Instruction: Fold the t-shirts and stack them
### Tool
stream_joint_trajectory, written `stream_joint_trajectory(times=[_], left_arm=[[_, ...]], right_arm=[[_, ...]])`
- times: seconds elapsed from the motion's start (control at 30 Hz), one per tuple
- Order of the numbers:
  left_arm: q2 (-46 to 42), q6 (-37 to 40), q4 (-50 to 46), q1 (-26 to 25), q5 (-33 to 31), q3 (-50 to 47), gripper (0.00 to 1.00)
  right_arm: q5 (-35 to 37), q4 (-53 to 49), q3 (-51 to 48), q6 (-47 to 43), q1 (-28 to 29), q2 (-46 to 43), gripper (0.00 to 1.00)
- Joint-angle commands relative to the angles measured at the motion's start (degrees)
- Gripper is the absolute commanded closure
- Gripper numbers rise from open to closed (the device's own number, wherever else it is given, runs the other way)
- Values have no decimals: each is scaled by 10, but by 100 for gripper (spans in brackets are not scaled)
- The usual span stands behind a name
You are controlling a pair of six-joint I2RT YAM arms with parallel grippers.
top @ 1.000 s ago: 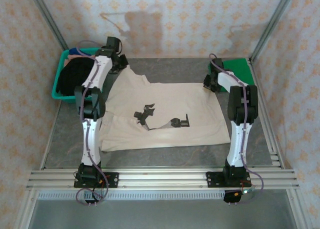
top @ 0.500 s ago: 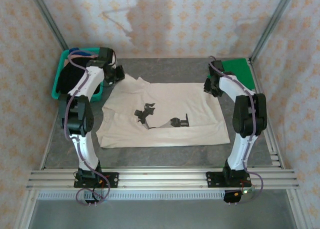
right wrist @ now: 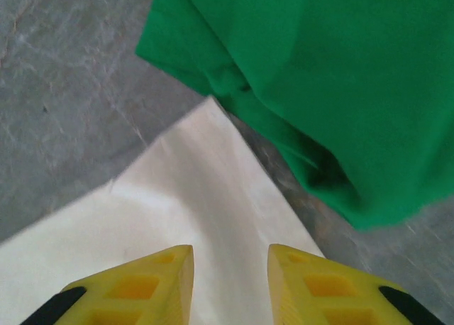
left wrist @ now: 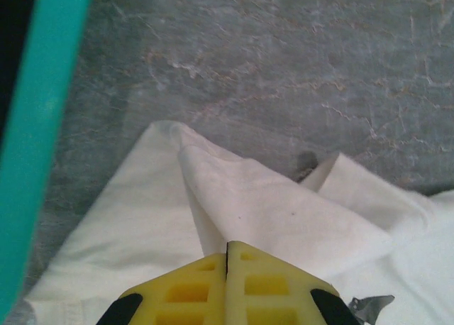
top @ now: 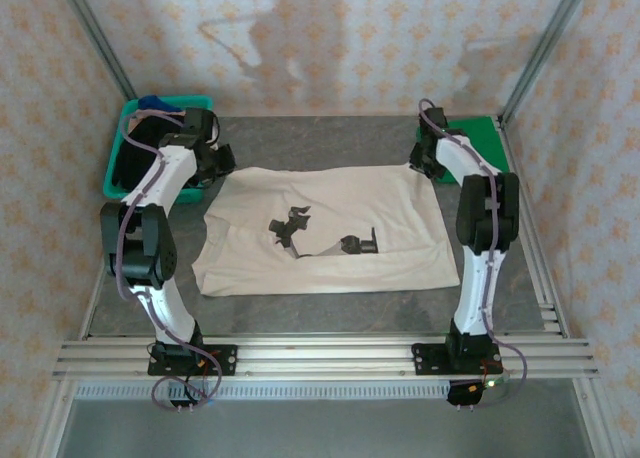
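Observation:
The cream t-shirt lies spread flat in the middle of the table, its black print facing up. My left gripper is at the shirt's far left corner, beside the basket. In the left wrist view the left gripper is shut, and a raised fold of the cream t-shirt runs into its tips. My right gripper hovers at the far right corner. In the right wrist view the right gripper stands open over the cream t-shirt's pointed corner. The green t-shirt lies folded just beyond that corner.
A teal plastic basket holding dark cloth stands at the far left; its rim runs close past my left gripper. The grey table shows behind the shirt. Aluminium rails cross the near edge, and upright posts stand at the far corners.
My left arm has swung left toward the basket, drawing the shirt's far left part with it, and the far edge now lies straighter. The right gripper's fingers have opened a little.

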Motion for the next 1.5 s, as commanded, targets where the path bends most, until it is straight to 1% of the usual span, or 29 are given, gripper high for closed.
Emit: stream_joint_trajectory(times=[0.0,0.1,0.23,0.47,0.5,0.63,0.67,0.77,0.8,0.87,0.97,1.1,1.17,1.37,1.47], left_arm=[[-19,10,-12,13,-30,-1,100],[-20,11,-17,20,-38,4,100],[-15,12,-14,24,-24,8,100],[-6,13,-18,25,-23,19,100],[-4,12,-18,26,-23,21,100],[9,12,-24,27,-18,45,100],[15,12,-26,27,-15,56,100],[42,13,-47,27,-2,113,100],[46,13,-57,27,5,136,100],[72,9,-67,27,18,166,100],[68,7,-66,27,33,179,100],[45,15,-63,27,27,160,100],[29,15,-53,26,19,144,100],[45,11,-53,27,32,141,100],[45,13,-54,27,27,139,100]], right_arm=[[-11,-31,68,14,-8,51,67],[-15,-28,94,29,-8,78,66],[-15,-23,115,43,-8,107,65],[5,-34,155,44,-8,150,65],[7,-35,158,45,-8,153,66],[10,-47,175,41,-9,157,75],[11,-51,181,38,-8,157,79],[12,-73,205,30,-9,155,98],[12,-77,207,28,-9,151,100],[5,-72,196,27,-8,132,100],[-2,-51,157,27,-8,89,100],[-7,-20,91,22,-9,26,100],[-10,-6,71,25,-8,9,100],[-24,-6,100,30,-8,48,100],[-27,-6,101,33,-8,53,100]])
